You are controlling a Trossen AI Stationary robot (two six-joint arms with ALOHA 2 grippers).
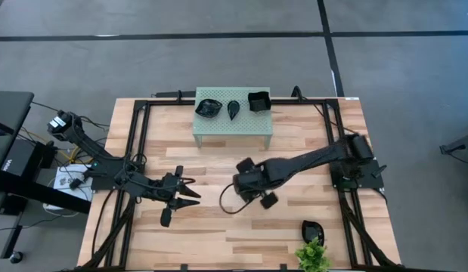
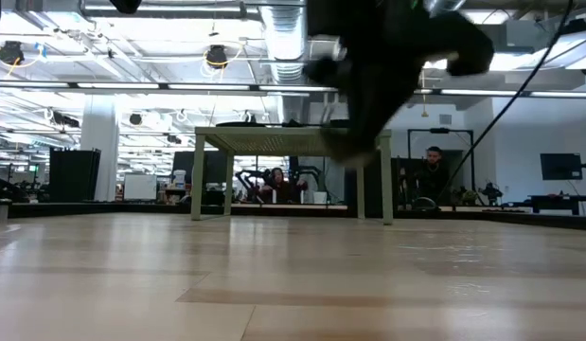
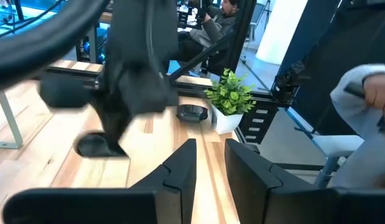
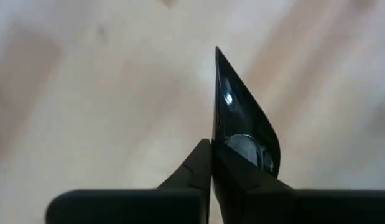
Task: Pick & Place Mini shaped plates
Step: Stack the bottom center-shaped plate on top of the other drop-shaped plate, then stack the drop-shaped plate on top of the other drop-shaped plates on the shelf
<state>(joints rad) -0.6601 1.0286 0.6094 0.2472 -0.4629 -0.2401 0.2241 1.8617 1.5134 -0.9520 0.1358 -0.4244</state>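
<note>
Right gripper [image 4: 211, 163] pinched shut on the rim of a glossy black teardrop plate [image 4: 242, 124], held on edge with the pointed tip aimed straight out past the fingers – long axis basically in line with the jaws. From above, sitting mid-frame over bare wood, wrist around [image 1: 252, 185], plate itself not really visible there under the arm. Pale green stand [image 1: 234, 127] straight up-frame from that spot, already carrying three black plates: a rounded one [image 1: 208, 108], a teardrop [image 1: 234, 110] and a wavy square [image 1: 258, 100]. So probably a carry toward the top of the frame, with the tilt needing to flatten out before any set-down. One more plate [image 1: 312, 229] lower right, just above the little plant [image 1: 313, 257] – much closer to the right arm than the left. Left gripper [image 1: 184, 194] parked left of centre, fingers [image 3: 180, 168] apart, nothing between them – clearly the farther one from both stand and leftover plate.
</note>
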